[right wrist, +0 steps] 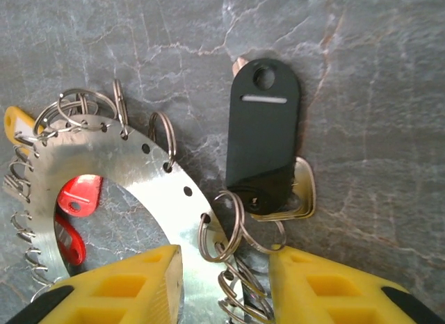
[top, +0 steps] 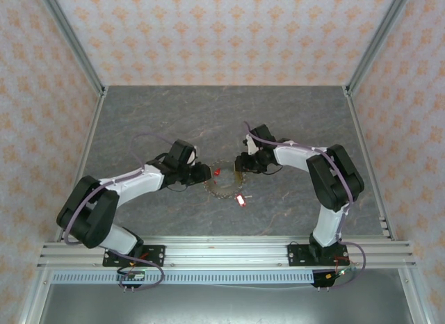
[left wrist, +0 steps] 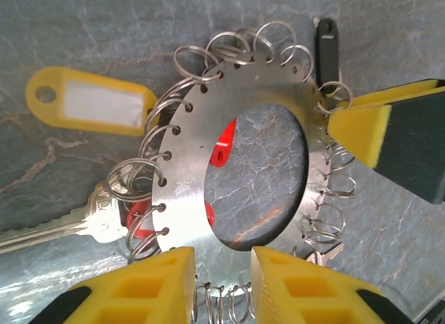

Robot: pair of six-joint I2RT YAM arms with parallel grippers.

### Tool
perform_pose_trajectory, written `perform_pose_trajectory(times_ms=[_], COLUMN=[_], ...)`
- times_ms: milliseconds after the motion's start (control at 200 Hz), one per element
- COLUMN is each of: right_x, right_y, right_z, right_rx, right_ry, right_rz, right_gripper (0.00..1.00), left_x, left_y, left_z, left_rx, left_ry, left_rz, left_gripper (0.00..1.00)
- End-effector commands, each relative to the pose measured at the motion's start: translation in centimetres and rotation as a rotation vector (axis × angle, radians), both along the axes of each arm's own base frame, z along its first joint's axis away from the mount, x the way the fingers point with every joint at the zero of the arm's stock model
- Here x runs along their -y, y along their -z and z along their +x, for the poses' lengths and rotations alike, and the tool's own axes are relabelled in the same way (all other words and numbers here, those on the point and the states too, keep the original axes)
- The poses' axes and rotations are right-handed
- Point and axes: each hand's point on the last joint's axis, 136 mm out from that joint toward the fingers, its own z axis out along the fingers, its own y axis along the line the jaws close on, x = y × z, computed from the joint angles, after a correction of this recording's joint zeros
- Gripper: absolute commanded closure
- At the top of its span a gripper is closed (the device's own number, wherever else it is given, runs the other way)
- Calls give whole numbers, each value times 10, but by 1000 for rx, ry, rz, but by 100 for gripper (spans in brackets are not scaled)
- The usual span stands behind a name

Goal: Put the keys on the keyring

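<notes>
The keyring (left wrist: 186, 164), a flat metal hoop with small split rings along its rim, lies near the middle of the grey table (top: 292, 122). In the left wrist view a yellow-tagged key (left wrist: 90, 101) lies just beside it at 10 o'clock, and red tags (left wrist: 224, 144) show through its hole. In the right wrist view a black-tagged key (right wrist: 263, 136) sits at 1 o'clock.

The step looks like steadying the hoop for threading. Next comes a firm rim hold and one split ring opened.

Both arms bend inward at the elbow. The left gripper (left wrist: 222, 286) straddles the rim on the hoop's left side, its fingers narrowly apart; I cannot tell whether it pinches. The right gripper (right wrist: 226, 286) has its fingers spread around the rim rings
</notes>
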Motion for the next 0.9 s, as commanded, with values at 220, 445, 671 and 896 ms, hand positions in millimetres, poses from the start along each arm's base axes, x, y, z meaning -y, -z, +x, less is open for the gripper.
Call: perform_pose_trajectory(times_ms=[220, 445, 671, 896], right_x=[-11, -3, -11, -11], right_y=[-2, -1, -10, -18], right_z=[-6, -6, -12, -12], right_rx=[-22, -39, -52, -48], right_ry=[-59, -51, -82, -72], right_rz=[69, 120, 216, 250], right_gripper=[64, 67, 73, 86], left_x=[-1, -11, -13, -15], left_y=[28, 47, 61, 56], left_z=[-2, -5, -5, -1], left_rx=[-68, -100, -128, -101], left_ry=[8, 21, 25, 12], left_rz=[51, 137, 163, 159], left_gripper=[77, 82, 86, 86])
